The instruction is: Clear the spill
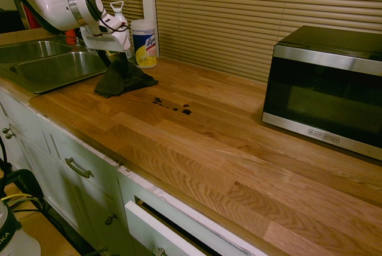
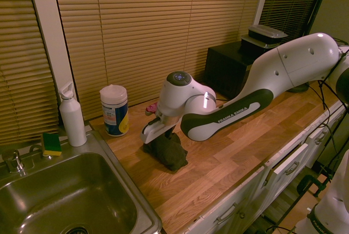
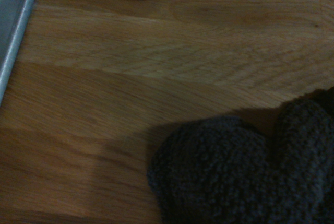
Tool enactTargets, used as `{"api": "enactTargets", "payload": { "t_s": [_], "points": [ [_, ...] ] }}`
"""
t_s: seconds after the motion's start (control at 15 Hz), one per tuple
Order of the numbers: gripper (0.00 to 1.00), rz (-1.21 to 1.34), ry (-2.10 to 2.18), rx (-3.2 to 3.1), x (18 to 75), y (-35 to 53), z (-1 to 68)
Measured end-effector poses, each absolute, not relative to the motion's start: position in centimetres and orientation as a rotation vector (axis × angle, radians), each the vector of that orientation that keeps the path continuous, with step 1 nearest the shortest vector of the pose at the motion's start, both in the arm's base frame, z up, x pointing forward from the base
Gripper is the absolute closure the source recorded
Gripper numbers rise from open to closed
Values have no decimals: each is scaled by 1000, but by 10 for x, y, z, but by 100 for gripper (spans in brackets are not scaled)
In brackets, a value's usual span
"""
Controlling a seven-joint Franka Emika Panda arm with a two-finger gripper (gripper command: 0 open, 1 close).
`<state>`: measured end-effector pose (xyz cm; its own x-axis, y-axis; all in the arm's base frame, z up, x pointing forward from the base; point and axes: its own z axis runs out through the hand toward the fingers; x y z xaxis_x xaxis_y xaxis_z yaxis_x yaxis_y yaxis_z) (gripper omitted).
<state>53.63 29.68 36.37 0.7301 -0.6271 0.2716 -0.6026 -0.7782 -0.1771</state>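
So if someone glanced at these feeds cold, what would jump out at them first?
Probably the white arm, its gripper open and poised right over the dark rag bunched on the wooden counter beside the sink. Next, the spill: a short trail of dark specks on the counter, just past the rag toward the microwave.

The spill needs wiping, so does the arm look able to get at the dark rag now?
Probably yes: the gripper hangs open right above the rag, with nothing between them; the wipes tub stands off behind it.
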Motion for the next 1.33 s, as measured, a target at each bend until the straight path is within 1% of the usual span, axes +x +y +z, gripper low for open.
{"api": "enactTargets", "payload": {
  "t_s": [0.6,1.33],
  "points": [
    [100,-475,1075,-2856,542,303,344],
    [100,-477,1142,-2856,550,294,337]
  ]
}}
